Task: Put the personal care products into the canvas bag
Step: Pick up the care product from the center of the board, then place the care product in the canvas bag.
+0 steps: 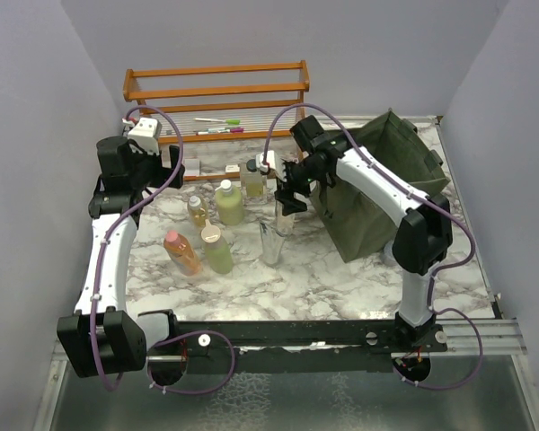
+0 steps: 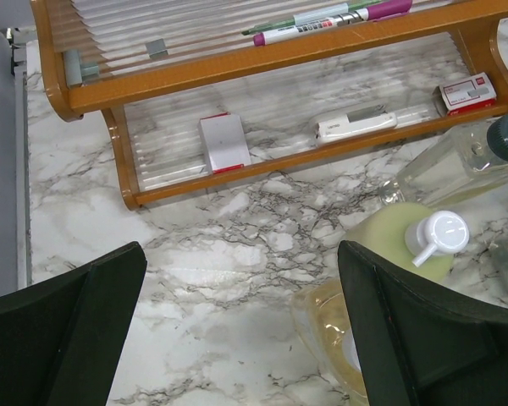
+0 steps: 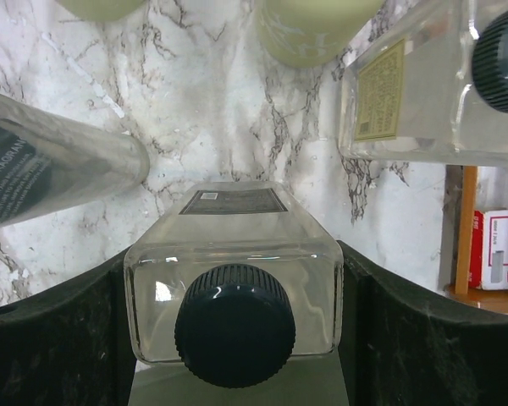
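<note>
Glass, by the look of it: the square clear bottle [image 3: 237, 245] is pinched between the right fingers [image 3: 423, 338], one finger flat against each side wall just under the black screw cap [image 3: 234, 326]; whether it has left the bench [image 3: 212, 110] I cannot tell. I judge it rigid, weighty with liquid and slick, so this hold on the flat faces suits it better than the cap. Its small dark label is too fine to read. Just left of these fingers is the silver tube [image 3: 51, 169], printed with part of "FRAGRANCE". Beyond the fingertips stand a second clear bottle [image 3: 423, 85], its cream label illegible, and pale green bottles [image 3: 313, 25]. The canvas bag [image 1: 377, 180] sits close on the fingers' right. The left fingers [image 2: 68, 330] hang spread, holding nothing, with a pale green pump bottle [image 2: 406, 245] by the right one.
</note>
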Robot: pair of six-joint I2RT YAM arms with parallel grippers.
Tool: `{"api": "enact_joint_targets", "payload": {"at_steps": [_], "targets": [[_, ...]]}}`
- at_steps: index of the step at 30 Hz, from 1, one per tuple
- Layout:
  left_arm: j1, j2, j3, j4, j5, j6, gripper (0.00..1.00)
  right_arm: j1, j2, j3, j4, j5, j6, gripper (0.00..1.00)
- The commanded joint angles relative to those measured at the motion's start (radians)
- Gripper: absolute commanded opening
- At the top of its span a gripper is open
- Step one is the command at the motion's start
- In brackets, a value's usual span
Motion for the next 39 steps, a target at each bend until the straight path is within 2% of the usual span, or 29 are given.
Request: {"api": "enact_joint_targets", "payload": {"at_steps": [1,3,12,17,23,31,39], "targets": [[0.003,-0.04,0.01,0.024,0.02,-0.008,0.99,0.01,-0.105,0.082,0.096,0.007,0.091,0.04],[0.003,-0.042,0.011,0.023,0.013,-0.004,0.99,0.017,-0.116,0.099,0.104,0.02,0.112,0.01],[-0.009,-0.004,0.052,0.014,0.004,0.004,0.99,0.028,-0.154,0.271,0.138,0.113,0.272,0.01],[-0.061,0.059,0.126,-0.043,-0.008,0.044,0.99,0.028,-0.179,0.377,0.165,0.232,0.352,0.01],[-0.103,0.105,0.173,-0.006,0.014,0.016,0.99,0.028,-0.2,0.484,0.173,0.391,0.417,0.01],[-0.186,0.17,0.229,0.0,0.012,0.041,0.99,0.028,-0.263,0.569,0.189,0.508,0.459,0.01],[-0.305,0.242,0.322,-0.018,0.045,0.098,0.99,0.014,-0.34,0.521,0.228,0.665,0.446,0.01]]}}
